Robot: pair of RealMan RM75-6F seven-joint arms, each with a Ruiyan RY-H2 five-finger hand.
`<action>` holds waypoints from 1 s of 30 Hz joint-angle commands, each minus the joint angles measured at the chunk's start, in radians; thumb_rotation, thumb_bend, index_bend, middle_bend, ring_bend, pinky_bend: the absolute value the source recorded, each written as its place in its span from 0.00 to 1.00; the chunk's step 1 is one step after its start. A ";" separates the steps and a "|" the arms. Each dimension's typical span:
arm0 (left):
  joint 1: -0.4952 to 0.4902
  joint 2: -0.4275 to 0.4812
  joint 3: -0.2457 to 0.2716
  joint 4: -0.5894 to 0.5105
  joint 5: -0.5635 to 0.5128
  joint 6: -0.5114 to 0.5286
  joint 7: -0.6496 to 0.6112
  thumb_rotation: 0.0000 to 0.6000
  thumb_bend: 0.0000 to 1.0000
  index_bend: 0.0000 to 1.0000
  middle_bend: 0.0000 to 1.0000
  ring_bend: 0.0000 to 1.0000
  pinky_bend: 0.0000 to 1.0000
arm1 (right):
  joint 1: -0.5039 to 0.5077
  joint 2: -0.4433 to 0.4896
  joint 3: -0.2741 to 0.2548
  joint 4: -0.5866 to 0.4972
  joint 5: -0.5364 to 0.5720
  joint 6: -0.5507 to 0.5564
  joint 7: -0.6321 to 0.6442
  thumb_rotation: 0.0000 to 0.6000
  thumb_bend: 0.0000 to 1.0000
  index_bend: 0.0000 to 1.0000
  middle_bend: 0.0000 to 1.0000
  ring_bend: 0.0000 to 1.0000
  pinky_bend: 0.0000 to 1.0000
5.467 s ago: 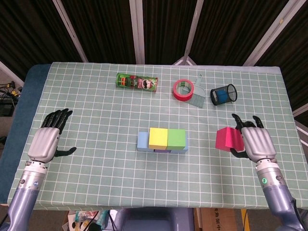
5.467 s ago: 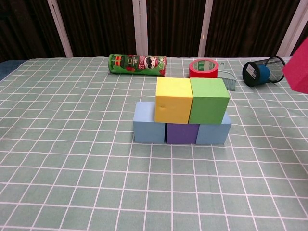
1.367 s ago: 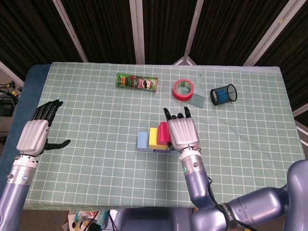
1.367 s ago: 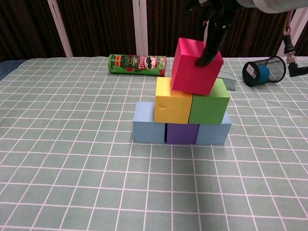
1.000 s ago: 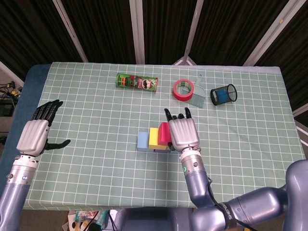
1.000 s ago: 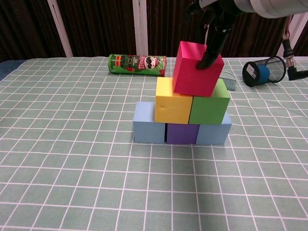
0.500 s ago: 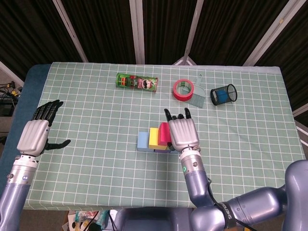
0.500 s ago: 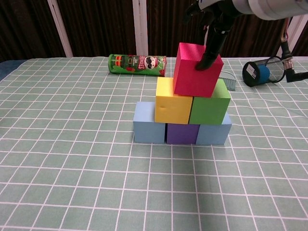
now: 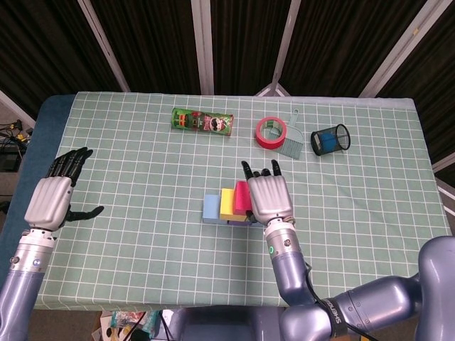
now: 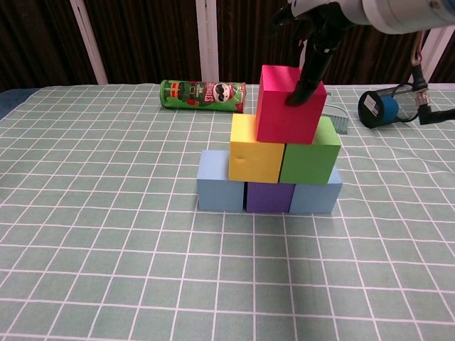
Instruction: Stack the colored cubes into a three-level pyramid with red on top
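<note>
The red cube [image 10: 284, 117] sits level across the yellow cube [image 10: 254, 158] and the green cube [image 10: 310, 160]. Below them is a row of a light blue cube [image 10: 219, 190], a purple cube [image 10: 269, 197] and another light blue cube [image 10: 316, 198]. My right hand [image 9: 269, 197] reaches over the stack from above and still grips the red cube [image 9: 242, 197]; one dark finger [image 10: 310, 71] presses on its near face. In the head view this hand hides the green cube. My left hand [image 9: 51, 200] hovers open at the table's left edge, holding nothing.
A green chip can [image 9: 203, 122] lies at the back. To its right are a red tape roll [image 9: 270, 133], a small grey brush [image 9: 291, 144] and a black mesh cup [image 9: 330, 138]. A cable [image 10: 426, 110] hangs by the cup.
The right hand carried the red cube from the table's right side to the stack, then lowered and levelled it onto the yellow and green cubes. The left hand drifted slightly outward.
</note>
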 commanded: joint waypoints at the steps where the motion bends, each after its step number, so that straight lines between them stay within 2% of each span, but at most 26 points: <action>1: 0.000 0.000 0.000 0.000 -0.001 0.000 0.001 1.00 0.12 0.00 0.02 0.00 0.00 | -0.001 -0.002 -0.001 0.001 -0.002 -0.003 0.000 1.00 0.27 0.00 0.42 0.24 0.00; 10: -0.001 0.000 -0.001 0.001 -0.005 0.000 0.002 1.00 0.12 0.00 0.02 0.00 0.00 | -0.003 -0.008 -0.015 0.010 -0.026 -0.006 -0.004 1.00 0.27 0.00 0.42 0.23 0.00; 18: -0.001 -0.002 -0.002 0.000 -0.009 0.003 0.006 1.00 0.12 0.00 0.02 0.00 0.00 | -0.003 -0.020 -0.027 0.016 -0.035 -0.003 -0.016 1.00 0.25 0.00 0.34 0.18 0.00; 26: -0.001 -0.002 -0.002 0.000 -0.011 0.001 0.006 1.00 0.12 0.00 0.02 0.00 0.00 | -0.006 -0.017 -0.024 0.005 -0.019 0.000 -0.030 1.00 0.21 0.00 0.10 0.05 0.00; 30: -0.001 -0.002 -0.002 0.000 -0.010 0.002 0.006 1.00 0.12 0.00 0.02 0.00 0.00 | -0.009 -0.012 -0.026 -0.005 -0.026 0.004 -0.033 1.00 0.21 0.00 0.04 0.01 0.00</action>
